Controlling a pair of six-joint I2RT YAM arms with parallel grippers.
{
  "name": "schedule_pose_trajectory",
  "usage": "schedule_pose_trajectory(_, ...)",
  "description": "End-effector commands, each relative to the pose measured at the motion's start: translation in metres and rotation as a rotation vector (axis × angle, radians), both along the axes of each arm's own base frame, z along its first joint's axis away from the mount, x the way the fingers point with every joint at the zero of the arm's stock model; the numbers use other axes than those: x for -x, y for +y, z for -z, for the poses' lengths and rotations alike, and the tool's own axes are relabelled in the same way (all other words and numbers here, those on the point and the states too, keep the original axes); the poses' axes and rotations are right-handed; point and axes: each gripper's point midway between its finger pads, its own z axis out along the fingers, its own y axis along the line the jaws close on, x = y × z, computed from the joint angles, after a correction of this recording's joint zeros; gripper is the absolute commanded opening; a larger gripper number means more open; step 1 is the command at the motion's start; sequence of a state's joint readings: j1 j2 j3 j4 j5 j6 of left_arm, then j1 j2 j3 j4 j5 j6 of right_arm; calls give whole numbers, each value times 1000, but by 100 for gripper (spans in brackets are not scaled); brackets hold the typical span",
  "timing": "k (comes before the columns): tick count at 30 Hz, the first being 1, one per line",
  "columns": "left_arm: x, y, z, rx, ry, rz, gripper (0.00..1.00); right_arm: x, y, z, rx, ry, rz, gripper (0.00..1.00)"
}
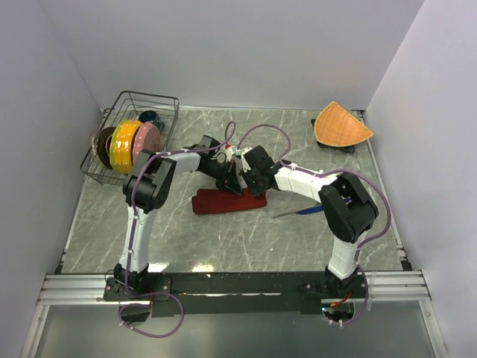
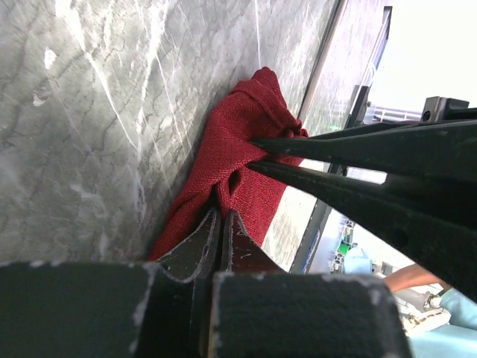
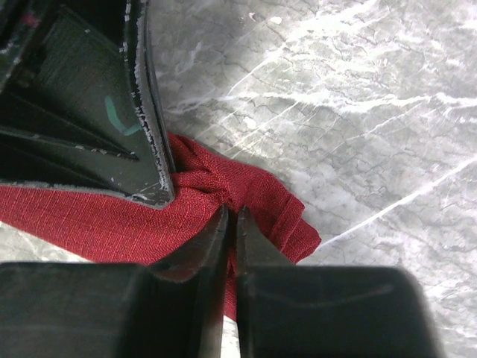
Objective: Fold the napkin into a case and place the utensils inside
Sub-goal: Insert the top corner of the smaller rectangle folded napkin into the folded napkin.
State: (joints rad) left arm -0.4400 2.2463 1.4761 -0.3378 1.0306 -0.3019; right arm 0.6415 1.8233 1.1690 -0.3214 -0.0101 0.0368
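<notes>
Top external view: the dark red napkin (image 1: 223, 201) lies bunched in a long strip at the middle of the grey marbled table (image 1: 238, 242), with both arms bent over it. The left end effector (image 2: 222, 218) is clamped on a fold of the cloth. The right end effector (image 3: 232, 216) pinches gathered cloth just beside it, fingers nearly together. The blue knife (image 1: 302, 212) lies flat near the napkin, on the right arm's side, not touching it.
</notes>
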Motion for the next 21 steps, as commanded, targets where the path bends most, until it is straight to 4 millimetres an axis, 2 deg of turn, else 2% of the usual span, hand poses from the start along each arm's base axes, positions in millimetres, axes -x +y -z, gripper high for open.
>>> schedule_pose_trajectory(1,-7,-11,-18,51,-89,30,1,-7,10,-32,-86,-66,-9,23)
schedule_pose_trajectory(2,-6,-10,-16,48,-85,27,1,-7,11,-33,-90,-67,-9,32)
schedule_pose_trajectory(3,-6,-9,-12,41,-83,27,1,-8,11,-37,-96,-70,-3,37)
schedule_pose_trajectory(4,-5,-8,-6,31,-73,26,1,-7,10,-40,-101,-68,-3,47)
schedule_pose_trajectory(5,-4,-7,-2,23,-63,24,1,-12,11,-48,-117,-76,5,51)
schedule_pose_trajectory(7,-3,-2,10,-3,-42,17,1,-15,10,-66,-144,-72,12,53)
schedule_pose_trajectory(9,0,2,18,-19,-29,16,1,-21,3,-81,-160,-87,20,53)
schedule_pose_trajectory(11,3,4,23,-30,-18,15,1,-26,-6,-86,-142,-92,29,49)
schedule_pose_trajectory(12,3,4,25,-33,-19,15,1,-26,-9,-84,-118,-91,17,46)
schedule_pose_trajectory(13,3,5,25,-34,-19,16,1,-25,-11,-81,-100,-77,17,37)
schedule_pose_trajectory(16,2,5,27,-36,-17,14,1,-20,-14,-67,-58,-40,-17,28)
schedule_pose_trajectory(21,2,5,28,-43,-17,15,1,-9,-12,-46,-14,21,-44,31)
